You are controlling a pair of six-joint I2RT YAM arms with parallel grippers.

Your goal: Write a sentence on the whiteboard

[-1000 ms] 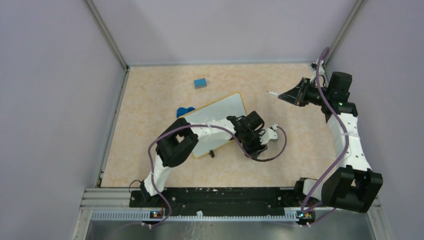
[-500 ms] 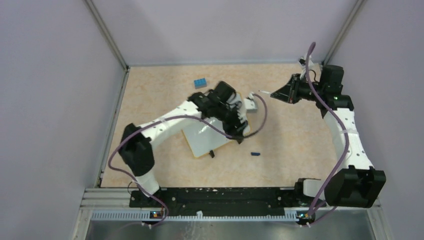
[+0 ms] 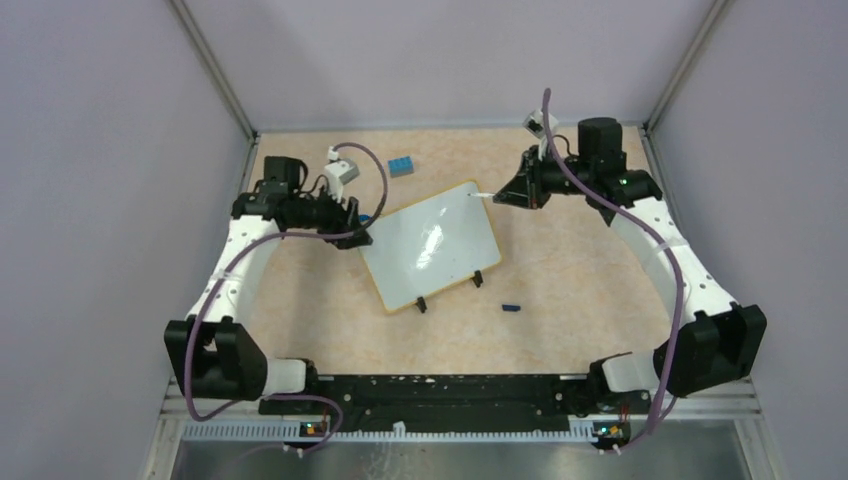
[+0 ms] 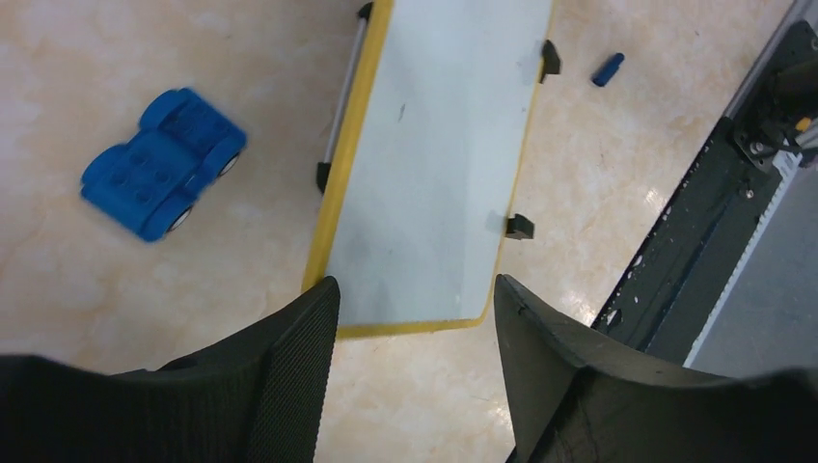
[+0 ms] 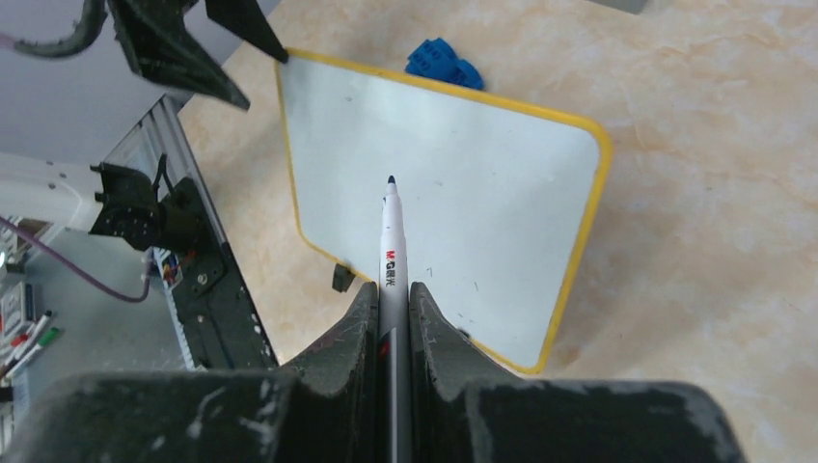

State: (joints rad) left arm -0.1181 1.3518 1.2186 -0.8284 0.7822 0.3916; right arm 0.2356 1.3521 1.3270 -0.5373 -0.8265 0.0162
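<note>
Uncovered since a second ago, the whiteboard [image 3: 430, 240] stands in the same spot mid-table. The left arm that stretched across it has swung off to the far left. The right arm has come in from the right, bringing its marker [image 5: 391, 241] over the board.

The board stands propped up at a tilt on the table [image 3: 570, 270], turned at a slant, yellow rim all round. Its two black clip feet [image 3: 421, 305] sit on the edge nearer the arm bases. Its white face shows glare and a few faint specks.

From the right wrist, the marker's dark tip stands over the white surface. From above it sits at the board's far right corner, and whether it touches I cannot tell. The right hand [image 5: 392, 289] is clamped tight on the marker's barrel, with the pen running straight out between its fingers.

The left hand [image 4: 415, 289] is spread open with nothing in it. It is at the board's left end, and its wrist camera looks down the length of the board.

A blue toy car [image 4: 162, 162] sits on the table just beside the board's far long edge. A small blue cap [image 3: 511, 306] lies near the right-hand clip foot. A blue brick [image 3: 401, 166] rests further back toward the rear wall, well apart from the board.
</note>
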